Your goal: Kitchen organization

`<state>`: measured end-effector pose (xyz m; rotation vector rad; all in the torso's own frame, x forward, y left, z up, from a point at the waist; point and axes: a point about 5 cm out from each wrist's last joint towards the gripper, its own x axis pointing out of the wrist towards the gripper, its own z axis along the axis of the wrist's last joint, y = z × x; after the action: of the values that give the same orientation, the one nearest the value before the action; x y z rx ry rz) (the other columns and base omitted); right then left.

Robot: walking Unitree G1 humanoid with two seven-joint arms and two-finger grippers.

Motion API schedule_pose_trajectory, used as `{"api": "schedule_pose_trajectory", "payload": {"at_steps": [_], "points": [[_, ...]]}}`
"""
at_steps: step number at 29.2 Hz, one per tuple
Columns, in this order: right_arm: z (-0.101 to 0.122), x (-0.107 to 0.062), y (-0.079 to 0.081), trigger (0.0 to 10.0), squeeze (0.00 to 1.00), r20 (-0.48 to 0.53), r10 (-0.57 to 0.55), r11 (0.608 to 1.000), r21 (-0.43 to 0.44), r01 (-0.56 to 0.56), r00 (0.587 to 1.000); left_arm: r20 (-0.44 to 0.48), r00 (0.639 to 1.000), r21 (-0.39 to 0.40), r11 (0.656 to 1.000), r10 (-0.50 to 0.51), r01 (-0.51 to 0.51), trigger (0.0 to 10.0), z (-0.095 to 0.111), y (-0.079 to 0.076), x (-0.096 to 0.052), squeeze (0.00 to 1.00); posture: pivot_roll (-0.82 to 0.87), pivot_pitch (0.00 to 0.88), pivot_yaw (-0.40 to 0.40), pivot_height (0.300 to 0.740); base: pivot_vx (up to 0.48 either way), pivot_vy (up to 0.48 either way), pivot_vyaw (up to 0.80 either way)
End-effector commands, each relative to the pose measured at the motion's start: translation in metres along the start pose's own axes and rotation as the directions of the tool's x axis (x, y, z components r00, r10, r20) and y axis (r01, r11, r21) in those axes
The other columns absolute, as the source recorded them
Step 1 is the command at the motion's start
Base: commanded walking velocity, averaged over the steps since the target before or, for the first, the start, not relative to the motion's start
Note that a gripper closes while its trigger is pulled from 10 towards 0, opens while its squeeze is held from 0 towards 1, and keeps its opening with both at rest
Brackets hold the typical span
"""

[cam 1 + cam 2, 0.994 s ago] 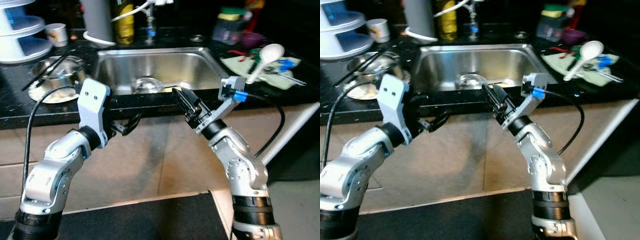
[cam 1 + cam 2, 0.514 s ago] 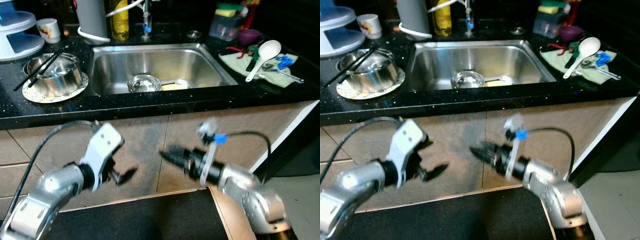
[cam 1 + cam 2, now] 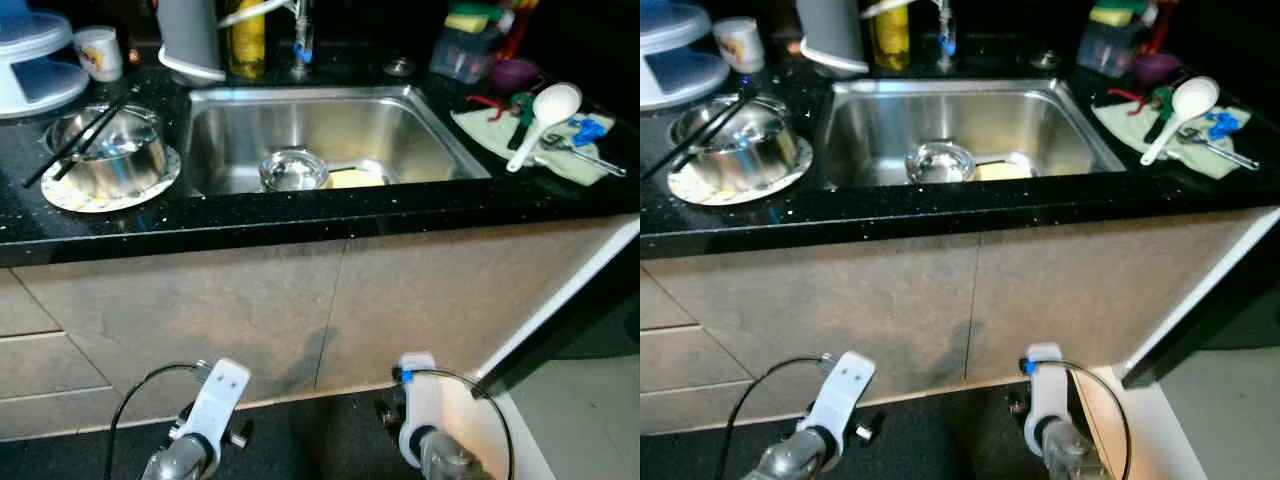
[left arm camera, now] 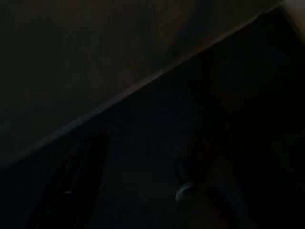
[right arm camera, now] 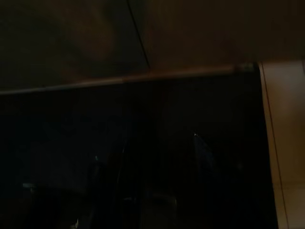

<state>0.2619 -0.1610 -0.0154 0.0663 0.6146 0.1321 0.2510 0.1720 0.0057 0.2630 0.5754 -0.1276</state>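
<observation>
Black speckled counter (image 3: 300,215) w/ steel sink (image 3: 440,150) as landmark.

Left of sink: steel pot (image 3: 105,155) on plate, chopsticks across.

Right of sink: cloth (image 3: 500,135) w/ white spoon (image 3: 545,110).

Inside sink: small steel bowl (image 3: 293,170), yellow sponge beside.

Left gripper (image 3: 205,440), right gripper (image 3: 420,440) hang low below sink by cabinet; fingers' state can't tell.

Judgement: raise arms, approach bowl rim from above; steel slick, round.

The silver left arm (image 3: 205,430) and the silver right arm (image 3: 425,440) both hang low, side by side, wrists up.
</observation>
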Motion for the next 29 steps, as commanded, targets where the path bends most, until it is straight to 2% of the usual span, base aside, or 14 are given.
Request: {"api": "schedule_pose_trajectory", "payload": {"at_steps": [1, 2, 7, 8, 11, 21, 29], "points": [[-0.02, -0.002, 0.002, 10.0, 0.0, -0.041, -0.005, 0.999, 0.037, 0.007, 0.999, -0.089, 0.994, -0.07, 0.996, 0.058, -0.064, 10.0, -0.026, 0.008, -0.001, 0.0, -0.01, 0.149, -0.032, 0.74, 0.0, 0.0, 0.0], [-0.039, -0.006, 0.007, 10.0, 0.0, -0.091, 0.01, 0.996, 0.091, -0.001, 0.996, -0.153, 0.987, -0.061, 0.996, 0.055, -0.065, 10.0, -0.043, 0.007, -0.002, 0.0, -0.01, 0.143, -0.03, 0.74, 0.0, 0.0, 0.0], [-0.052, -0.009, 0.008, 10.0, 0.0, -0.124, -0.001, 0.995, 0.095, 0.013, 0.992, -0.16, 0.986, -0.049, 0.998, 0.04, -0.048, 10.0, -0.049, 0.002, -0.003, 0.0, -0.01, 0.134, -0.026, 0.74, 0.0, 0.0, 0.0], [-0.06, -0.01, 0.009, 10.0, 0.0, -0.129, -0.015, 0.997, 0.077, 0.025, 0.992, -0.154, 0.988, -0.072, 0.997, 0.024, -0.036, 10.0, -0.051, -0.002, 0.001, 0.0, -0.01, 0.13, -0.026, 0.74, 0.0, 0.0, 0.0], [-0.064, -0.01, 0.009, 10.0, 0.0, -0.128, -0.026, 0.997, 0.072, 0.036, 0.991, -0.138, 0.99, -0.078, 0.997, 0.018, -0.029, 10.0, -0.05, -0.007, 0.006, 0.0, -0.01, 0.13, -0.026, 0.74, 0.0, 0.087, 0.0], [-0.066, -0.009, 0.014, 10.0, 0.0, -0.129, -0.017, 0.999, 0.039, 0.022, 0.992, -0.122, 0.992, -0.069, 0.997, 0.008, -0.017, 10.0, -0.046, -0.012, 0.013, 0.0, -0.01, 0.125, -0.026, 0.74, 0.0, 0.317, 0.0], [-0.064, -0.006, 0.019, 10.0, 0.0, -0.119, 0.01, 0.999, 0.043, -0.005, 0.993, -0.115, 0.993, -0.066, 0.998, 0.012, -0.02, 10.0, -0.048, -0.008, 0.014, 0.0, -0.02, 0.12, -0.024, 0.74, 0.0, 0.326, 0.0]]}}
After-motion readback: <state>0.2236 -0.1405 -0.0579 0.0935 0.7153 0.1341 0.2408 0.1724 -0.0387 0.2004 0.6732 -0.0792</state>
